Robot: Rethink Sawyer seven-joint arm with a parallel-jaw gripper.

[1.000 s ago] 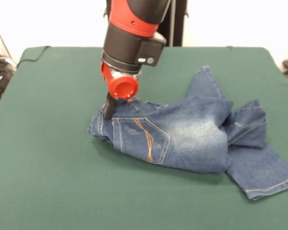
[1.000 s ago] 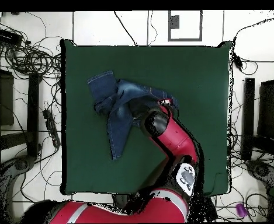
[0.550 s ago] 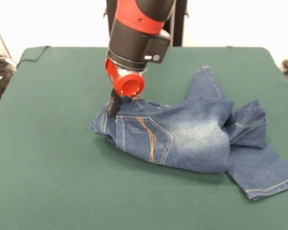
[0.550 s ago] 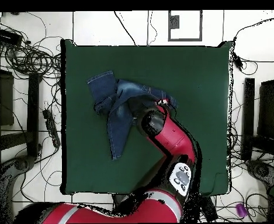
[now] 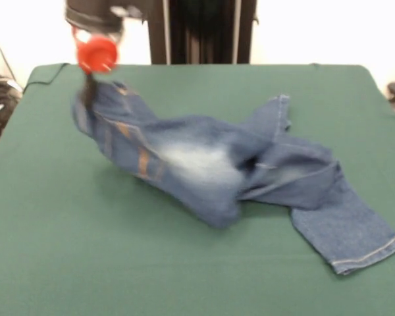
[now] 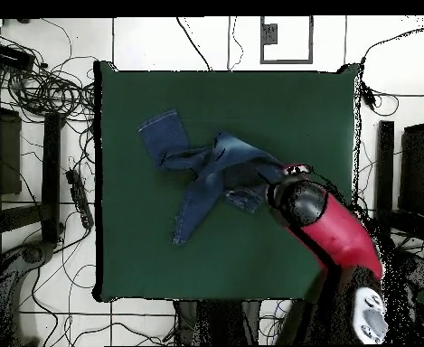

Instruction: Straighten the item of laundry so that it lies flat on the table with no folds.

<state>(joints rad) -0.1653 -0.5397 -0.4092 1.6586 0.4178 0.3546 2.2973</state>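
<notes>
On the large dark green felt-covered table point(image 5: 66, 250), the small pair of blue denim jeans point(image 5: 204, 164) lies crumpled with its waistband end lifted, pinched in the closed black gripper point(image 5: 89, 89), whose tips are blurred in front view and hidden overhead beneath the red-and-black arm point(image 6: 328, 226).

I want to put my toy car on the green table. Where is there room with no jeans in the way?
The near strip of the table, in front of the jeans, is bare, and so is the far right corner behind the legs. The middle is crowded: the jeans stretch across it, and the tool holds their waist end up at the far left.
</notes>
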